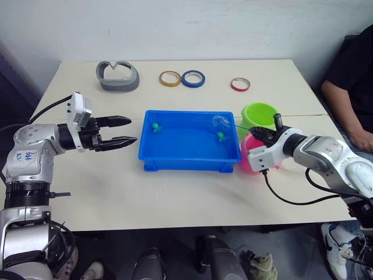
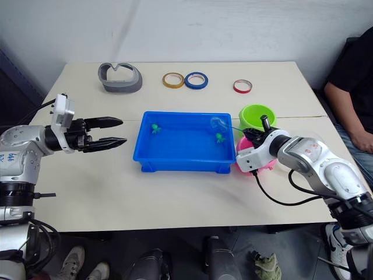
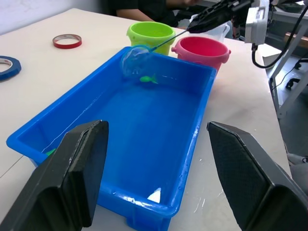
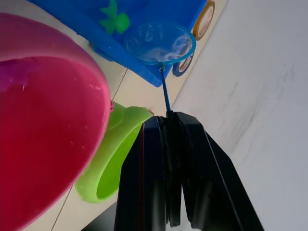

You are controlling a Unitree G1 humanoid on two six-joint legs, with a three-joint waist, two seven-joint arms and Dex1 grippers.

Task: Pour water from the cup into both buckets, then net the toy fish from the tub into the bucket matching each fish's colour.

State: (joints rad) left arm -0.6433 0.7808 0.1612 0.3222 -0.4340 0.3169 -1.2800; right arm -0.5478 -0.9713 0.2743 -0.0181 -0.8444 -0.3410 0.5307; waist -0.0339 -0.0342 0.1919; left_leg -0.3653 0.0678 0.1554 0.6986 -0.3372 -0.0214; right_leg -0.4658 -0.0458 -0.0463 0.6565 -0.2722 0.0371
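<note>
Blue plastic sits centre stage for you: the tub (image 1: 189, 143) lies in the middle of the worktop (image 1: 175, 204), between your two arms, and you are in the netting step, judging by the net already in hand. Nearest you on the right, the right gripper (image 4: 168, 130) has its jaws pressed together on the thin handle of a small dip net (image 4: 160, 44), whose clear hoop hangs over the tub's right end. Under that hoop sits one green toy fish (image 1: 221, 136); a second green fish (image 1: 156, 126) lies at the tub's far left corner. On the left, the left gripper (image 1: 119, 132) hovers just beside the tub's left wall, jaws spread and holding nothing.

Your next move calls for dipping the hoop beneath the near green fish, lifting it clear of the rim, then carrying it to the green bucket (image 1: 259, 115), which stands just beyond the pink bucket (image 3: 201, 48) at the tub's right end.

The pink bucket is largely covered by your right wrist in the head views. Something magenta shows inside it in the right wrist view, possibly a fish, though I cannot be sure. A clear cup seems to stand behind the pink bucket in the left wrist view, mostly hidden. Water levels in the buckets are hard to judge.
</note>
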